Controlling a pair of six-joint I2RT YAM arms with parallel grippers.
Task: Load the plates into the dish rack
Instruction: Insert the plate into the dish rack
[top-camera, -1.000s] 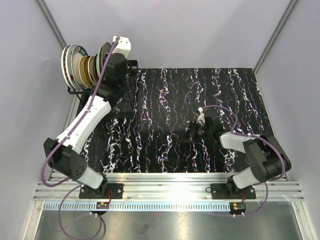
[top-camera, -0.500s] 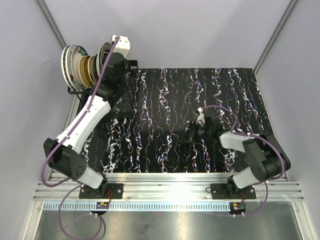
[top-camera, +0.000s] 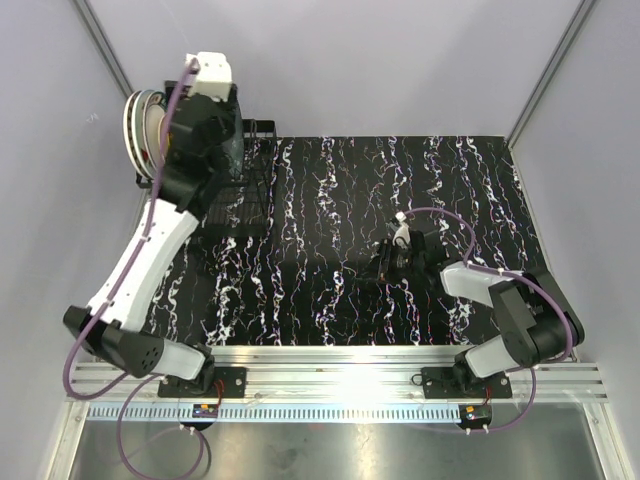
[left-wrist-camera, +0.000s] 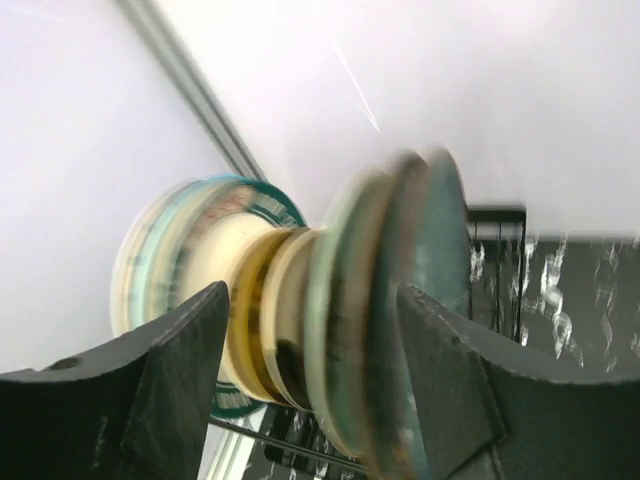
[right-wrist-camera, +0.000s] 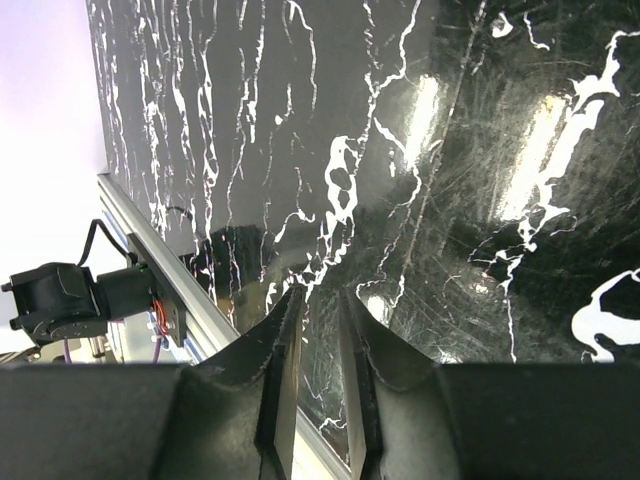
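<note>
Though blurred, plates upright between the spread left fingers.

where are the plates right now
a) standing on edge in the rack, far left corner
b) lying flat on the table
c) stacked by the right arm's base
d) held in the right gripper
a: the plates stand on edge in a row in the dish rack at the far left corner, and the left wrist view shows them upright beyond the open left gripper.
</note>
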